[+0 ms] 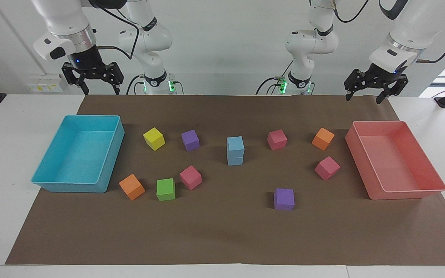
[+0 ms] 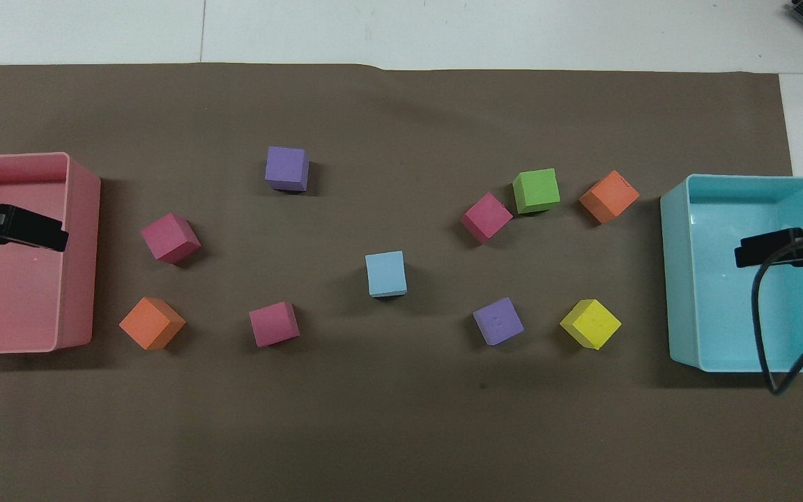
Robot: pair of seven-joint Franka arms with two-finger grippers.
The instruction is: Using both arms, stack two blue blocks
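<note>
The two blue blocks stand stacked in the middle of the brown mat, the upper block (image 1: 235, 144) squarely on the lower block (image 1: 235, 158). The overhead view shows only the top block (image 2: 385, 273). No gripper touches them. My right gripper (image 1: 101, 92) is open and empty, raised high at the right arm's end; in the overhead view (image 2: 746, 252) it is over the turquoise bin. My left gripper (image 1: 362, 99) is open and empty, raised at the left arm's end; in the overhead view (image 2: 53, 237) it is over the pink bin.
A turquoise bin (image 1: 48, 184) and a pink bin (image 1: 408, 195) stand at the mat's two ends. Loose cubes lie around the stack: yellow (image 1: 153, 138), two purple (image 1: 190, 139) (image 1: 284, 199), green (image 1: 165, 189), two orange (image 1: 131, 186) (image 1: 323, 138), three pink (image 1: 190, 177).
</note>
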